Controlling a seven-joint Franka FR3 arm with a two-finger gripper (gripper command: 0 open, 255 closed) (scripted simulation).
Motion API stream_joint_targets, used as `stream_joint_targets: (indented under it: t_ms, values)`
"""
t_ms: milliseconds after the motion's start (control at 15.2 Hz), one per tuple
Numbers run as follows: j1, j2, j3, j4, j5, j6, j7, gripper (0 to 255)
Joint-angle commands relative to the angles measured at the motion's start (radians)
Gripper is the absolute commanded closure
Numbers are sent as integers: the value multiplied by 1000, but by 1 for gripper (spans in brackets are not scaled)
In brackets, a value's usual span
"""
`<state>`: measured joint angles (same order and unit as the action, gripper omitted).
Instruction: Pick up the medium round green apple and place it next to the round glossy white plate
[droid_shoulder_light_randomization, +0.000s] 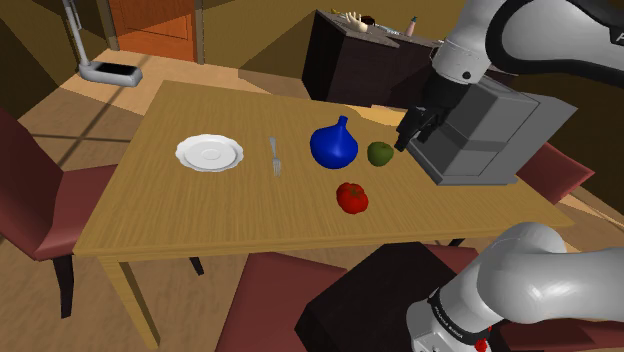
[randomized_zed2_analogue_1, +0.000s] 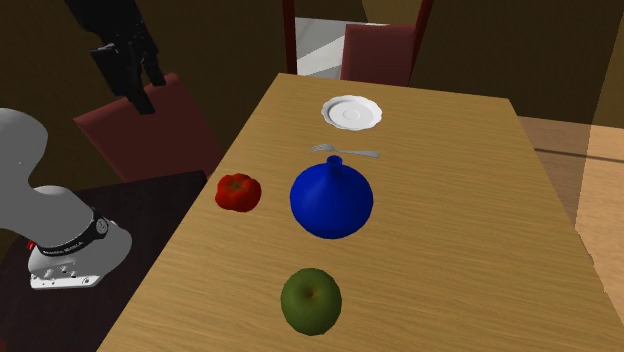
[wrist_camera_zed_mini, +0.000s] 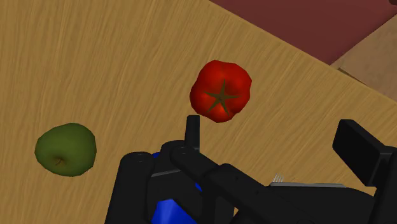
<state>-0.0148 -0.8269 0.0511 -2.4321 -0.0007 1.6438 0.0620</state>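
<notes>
The green apple (droid_shoulder_light_randomization: 379, 153) (randomized_zed2_analogue_1: 311, 300) (wrist_camera_zed_mini: 65, 149) lies on the wooden table (droid_shoulder_light_randomization: 150, 215), just to the shoulder view's right of a blue vase (droid_shoulder_light_randomization: 334, 145) (randomized_zed2_analogue_1: 332, 198). The white plate (droid_shoulder_light_randomization: 209, 153) (randomized_zed2_analogue_1: 351, 112) sits toward the table's other end, with a fork (droid_shoulder_light_randomization: 275, 155) (randomized_zed2_analogue_1: 345, 151) between it and the vase. My gripper (droid_shoulder_light_randomization: 405, 138) (randomized_zed2_analogue_1: 130, 92) (wrist_camera_zed_mini: 270, 124) hangs open in the air, above and to the shoulder view's right of the apple, holding nothing. A red tomato (droid_shoulder_light_randomization: 352, 197) (randomized_zed2_analogue_1: 238, 191) (wrist_camera_zed_mini: 221, 90) lies nearer the stand-side edge.
A grey box (droid_shoulder_light_randomization: 470, 140) stands at the table end by the gripper. Dark red chairs (droid_shoulder_light_randomization: 40, 215) (randomized_zed2_analogue_1: 375, 50) surround the table. A dark cabinet (droid_shoulder_light_randomization: 360, 60) stands behind it. The bare wood between plate and table edges is open.
</notes>
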Motion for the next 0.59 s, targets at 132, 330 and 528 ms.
stream_joint_targets:
  t_ms: [132,330,528]
  values:
    - [-16,55,-38,13,-20,30,-36,0]
    - [-38,143,-92,43,-45,73,-90,0]
    - [-55,239,-145,83,-63,113,-143,0]
